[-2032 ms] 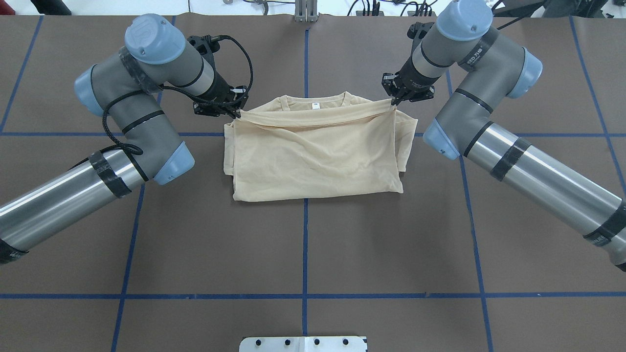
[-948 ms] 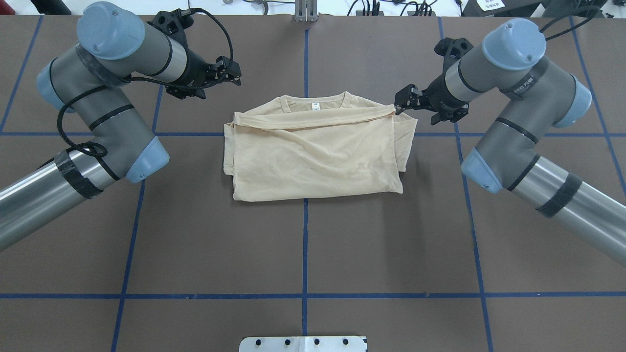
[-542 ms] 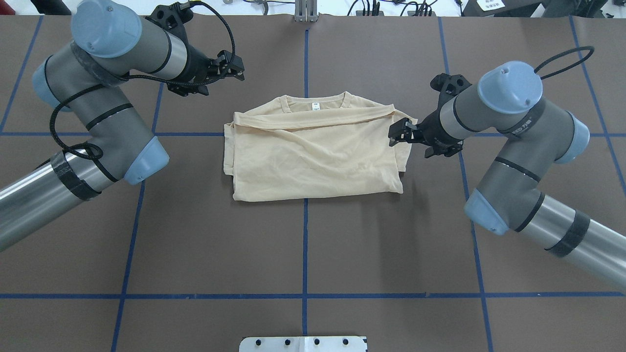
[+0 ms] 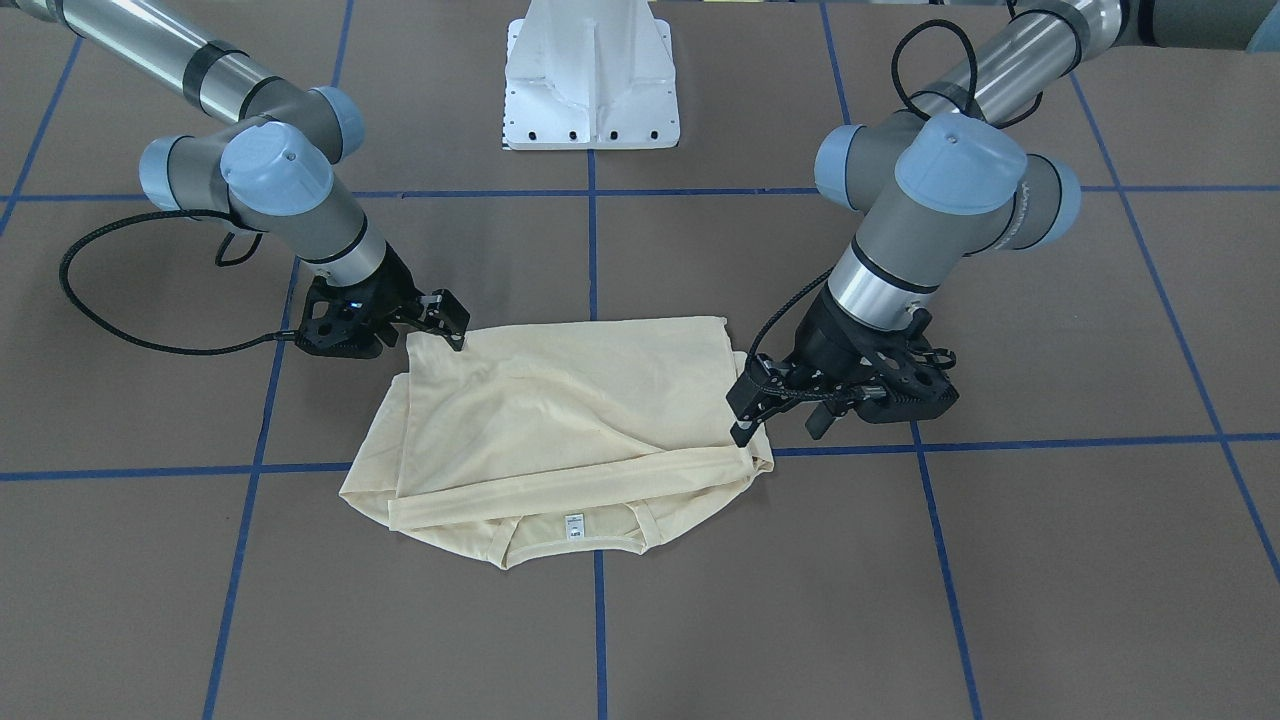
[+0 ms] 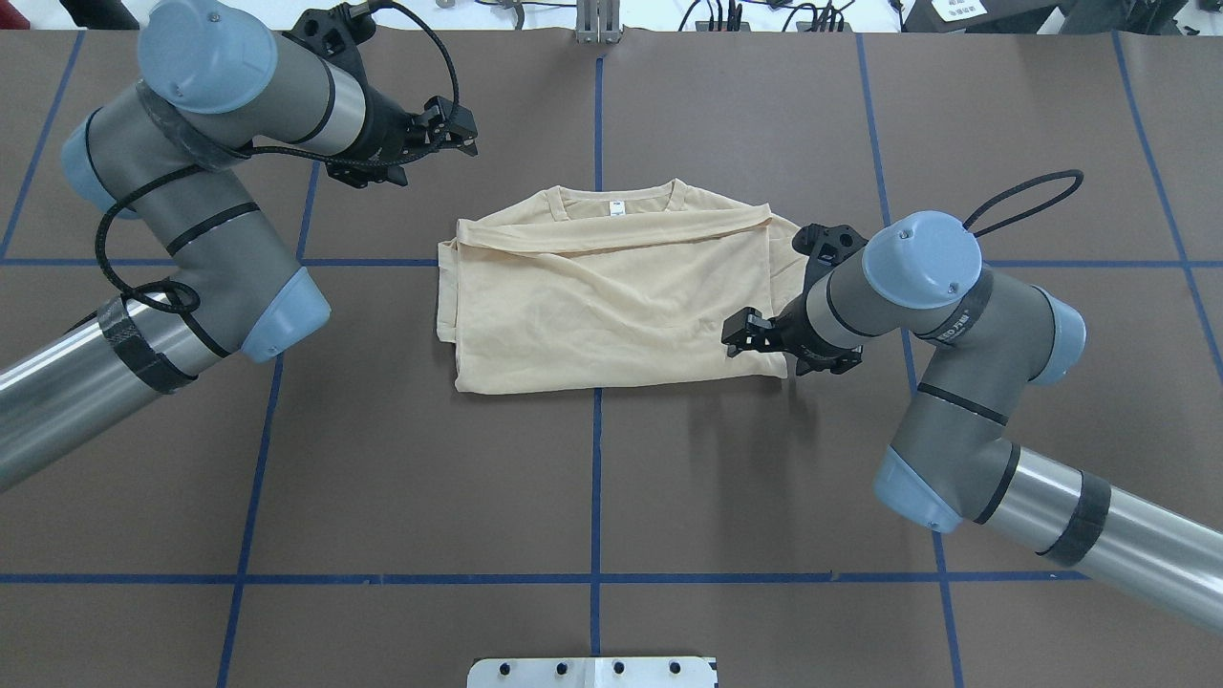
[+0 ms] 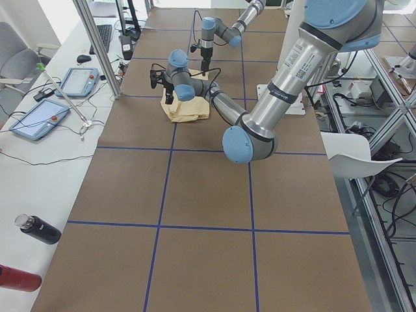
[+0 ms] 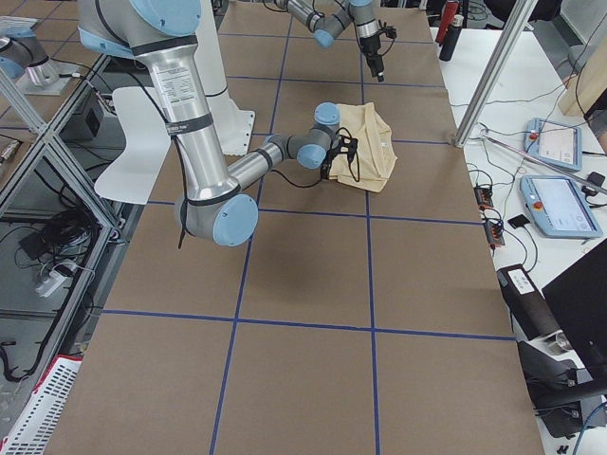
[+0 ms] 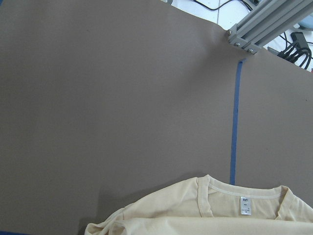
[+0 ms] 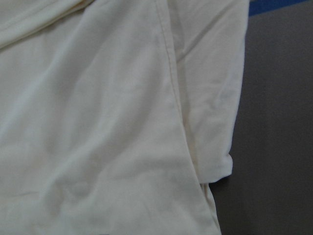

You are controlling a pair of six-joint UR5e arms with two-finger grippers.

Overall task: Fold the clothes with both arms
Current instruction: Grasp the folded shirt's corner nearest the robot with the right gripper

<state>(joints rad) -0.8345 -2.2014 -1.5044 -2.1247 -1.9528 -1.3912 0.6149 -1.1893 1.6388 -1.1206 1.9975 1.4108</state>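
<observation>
The cream-yellow shirt [image 5: 611, 306] lies folded in half on the brown table, neck hole and white label [image 5: 616, 205] at the far edge. From the front, the folded shirt [image 4: 560, 420] shows no print. My left gripper [image 5: 466, 131] hangs open in the air beyond the shirt's far left corner, holding nothing; in the front view the left gripper [image 4: 775, 425] is on the right. My right gripper [image 5: 738, 333] is open low over the shirt's near right corner, and the front view shows this gripper [image 4: 455, 325] at that corner. The right wrist view is filled with cloth [image 9: 98, 122].
The white pedestal base [image 4: 590, 90] stands at the robot's edge of the table. Blue tape lines [image 5: 596, 478] cross the brown surface. A white bench beside the table carries tablets [image 6: 81, 81] and a black bottle [image 6: 39, 229].
Both grippers let go of the folded edge near the collar. The left one rose. The right one swung toward the shirt's near right corner.
</observation>
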